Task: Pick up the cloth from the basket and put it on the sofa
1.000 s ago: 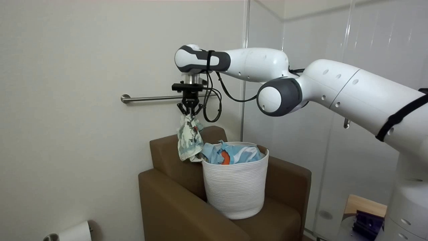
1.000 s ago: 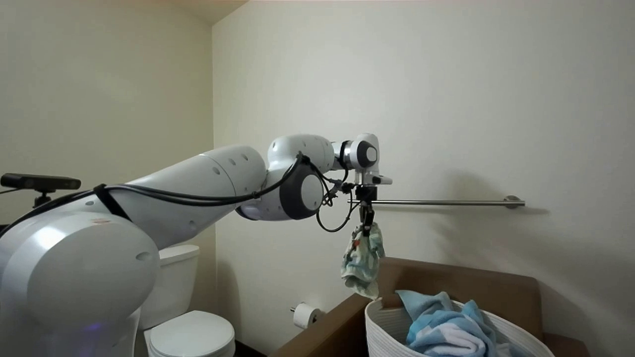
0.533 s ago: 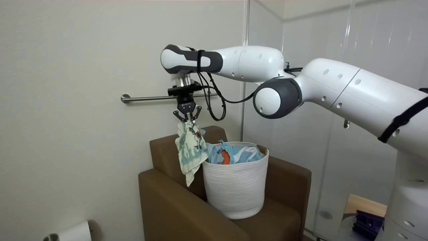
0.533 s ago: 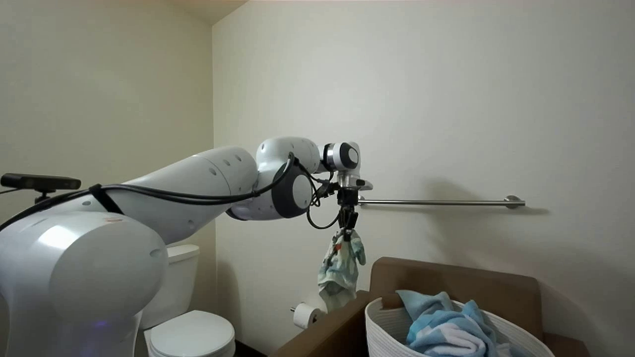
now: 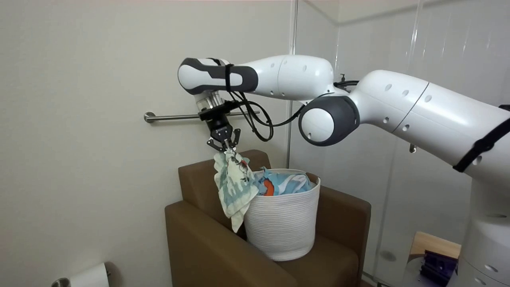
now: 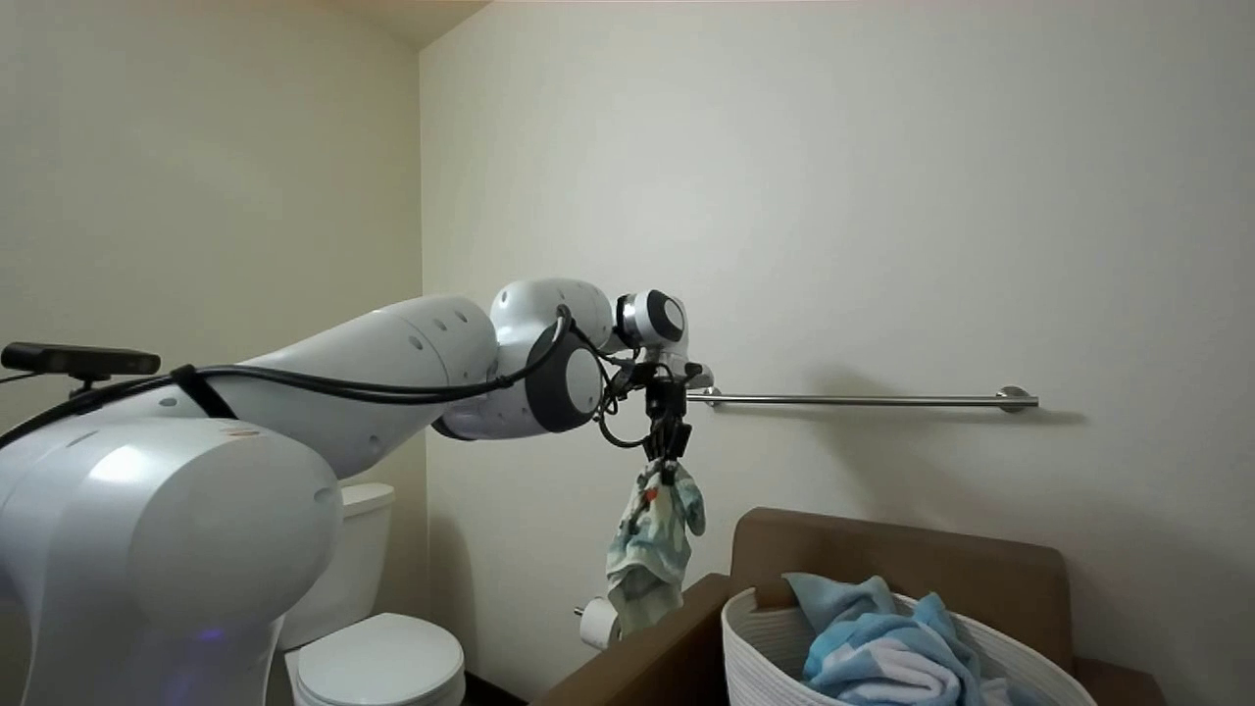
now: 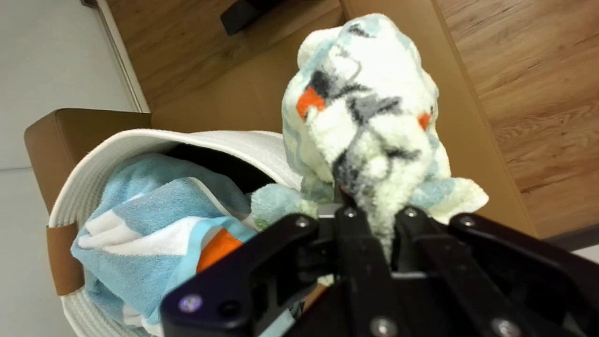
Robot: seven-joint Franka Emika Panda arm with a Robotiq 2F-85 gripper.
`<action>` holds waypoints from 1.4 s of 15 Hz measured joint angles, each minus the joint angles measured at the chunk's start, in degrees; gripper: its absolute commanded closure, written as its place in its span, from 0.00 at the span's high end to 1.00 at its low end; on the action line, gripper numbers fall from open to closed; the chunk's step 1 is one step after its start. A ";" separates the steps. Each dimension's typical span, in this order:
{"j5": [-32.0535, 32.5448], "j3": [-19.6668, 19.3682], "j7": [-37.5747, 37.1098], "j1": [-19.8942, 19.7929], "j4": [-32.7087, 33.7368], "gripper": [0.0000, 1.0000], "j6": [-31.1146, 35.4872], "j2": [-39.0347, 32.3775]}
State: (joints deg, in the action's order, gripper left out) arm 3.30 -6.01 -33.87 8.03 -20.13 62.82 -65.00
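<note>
The cream-white and teal-green cloth [image 5: 236, 189] hangs limp from my gripper [image 5: 229, 150], which is shut on its top end. In the wrist view the cloth [image 7: 360, 89] bunches between the fingers [image 7: 380, 217]. The white basket [image 5: 283, 227] stands upright on the seat of the brown sofa [image 5: 209, 235]. In an exterior view the cloth's right edge overlaps the basket's side; I cannot tell if they touch. In an exterior view the cloth [image 6: 649, 559] hangs left of the basket [image 6: 747, 662], by the arm of the sofa [image 6: 902, 549]. The gripper is tilted.
Light-blue and white cloths [image 5: 293, 184] lie in the basket. A metal bar [image 5: 179, 117] runs along the wall behind the gripper. A paper roll [image 6: 600, 623] and a toilet [image 6: 377, 657] stand beyond the sofa arm. A glass panel [image 5: 358, 167] is behind the arm.
The gripper has lowered slightly and tilted, and moved away from the basket toward the sofa arm. The cloth has come clear of the basket's rim and hangs down longer, still held.
</note>
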 measured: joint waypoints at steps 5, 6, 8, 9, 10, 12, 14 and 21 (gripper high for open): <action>1.39 -1.44 -1.25 0.36 -0.38 0.11 0.03 -1.42; 1.39 -1.54 -1.28 0.36 -0.37 0.11 0.03 -1.41; 1.40 -1.57 -1.29 0.36 -0.37 0.03 0.03 -1.41; 1.40 -1.57 -1.29 0.36 -0.37 0.03 0.03 -1.41; 1.40 -1.54 -1.29 0.37 -0.37 0.03 0.07 -1.43; 1.40 -1.52 -1.00 0.45 -0.40 0.03 0.24 -1.62; 1.40 -1.47 0.87 0.73 -0.40 0.03 1.14 -1.85; 2.14 -1.37 17.03 1.28 -0.47 0.03 9.20 -4.20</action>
State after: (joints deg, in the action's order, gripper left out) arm 5.44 -7.38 -16.84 9.31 -20.60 72.02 -69.20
